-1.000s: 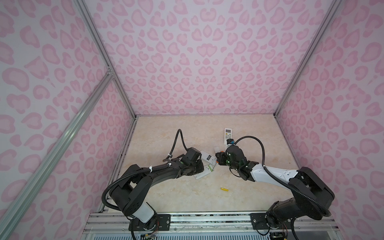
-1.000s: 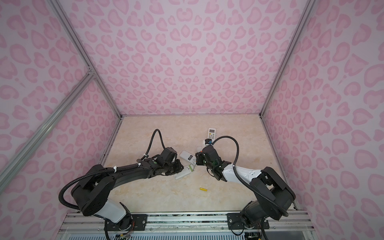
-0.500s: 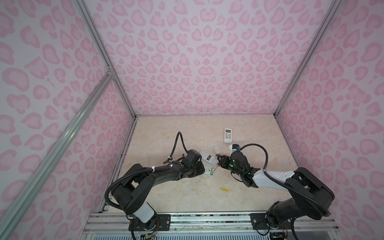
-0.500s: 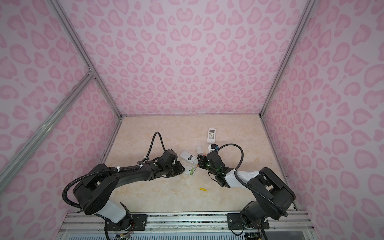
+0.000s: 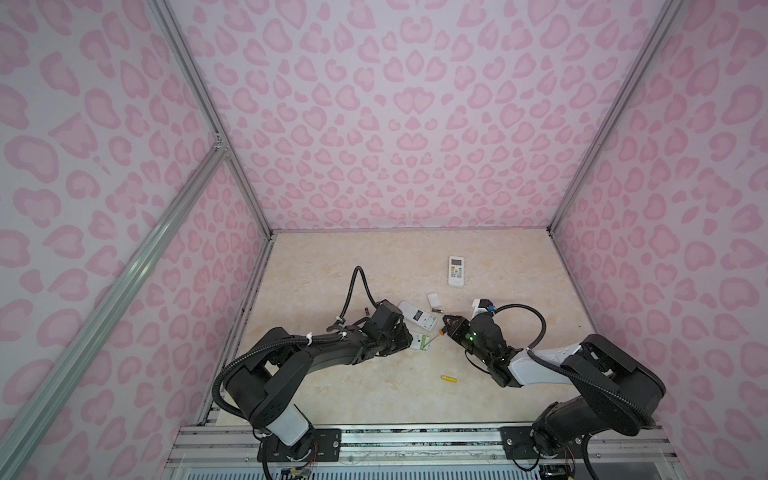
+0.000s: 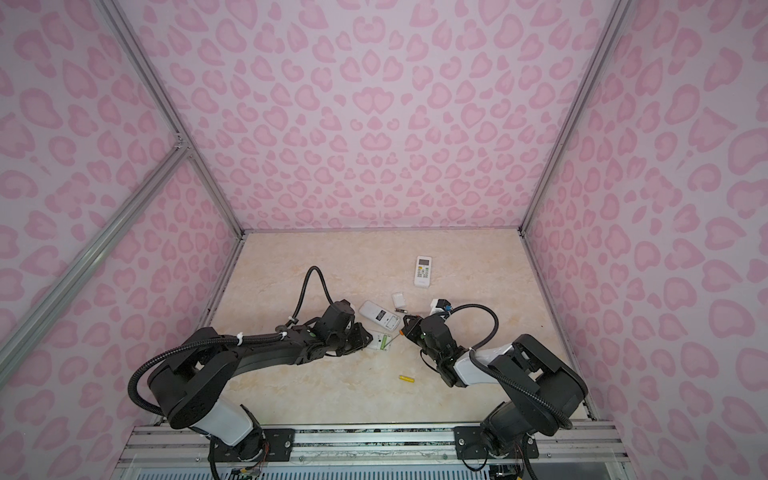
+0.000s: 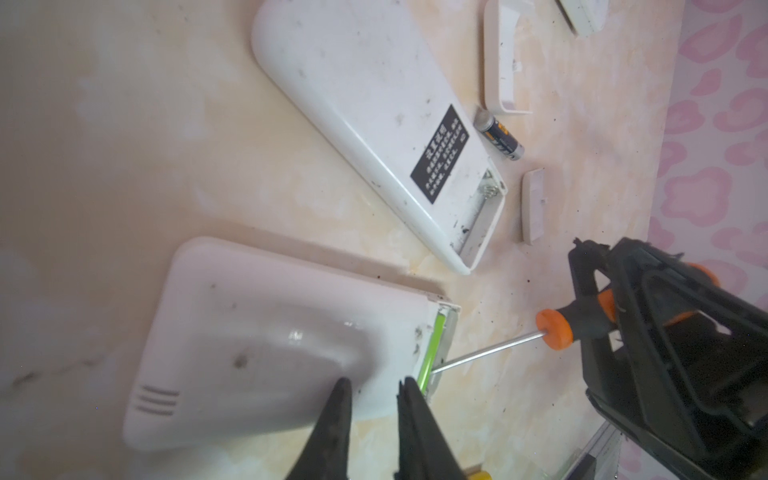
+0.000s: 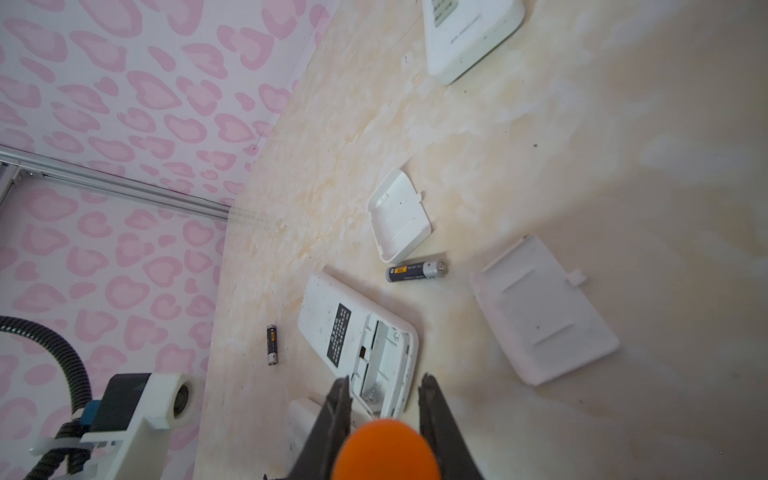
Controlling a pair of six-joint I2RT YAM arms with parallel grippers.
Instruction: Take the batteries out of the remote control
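Seated in the opened remote (image 7: 257, 332) on the worktop (image 7: 124, 124): green battery (image 7: 432, 353), likely light, rigid, slick, best pinched mid-body; left fingers (image 7: 328, 428) slightly parted atop remote, right fingers (image 8: 326, 428) clamping screwdriver (image 7: 555, 330).

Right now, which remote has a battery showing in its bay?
The remote at the left tool: a green battery shows in its open bay, screwdriver tip at it. The black-labelled remote has an empty bay; the far remote lies buttons up.

On the back of the white remote (image 7: 374, 104) is a black label (image 7: 440, 153) with white Chinese characters, too blurred to read. The black battery (image 7: 498, 137) has yellow print, also unreadable.
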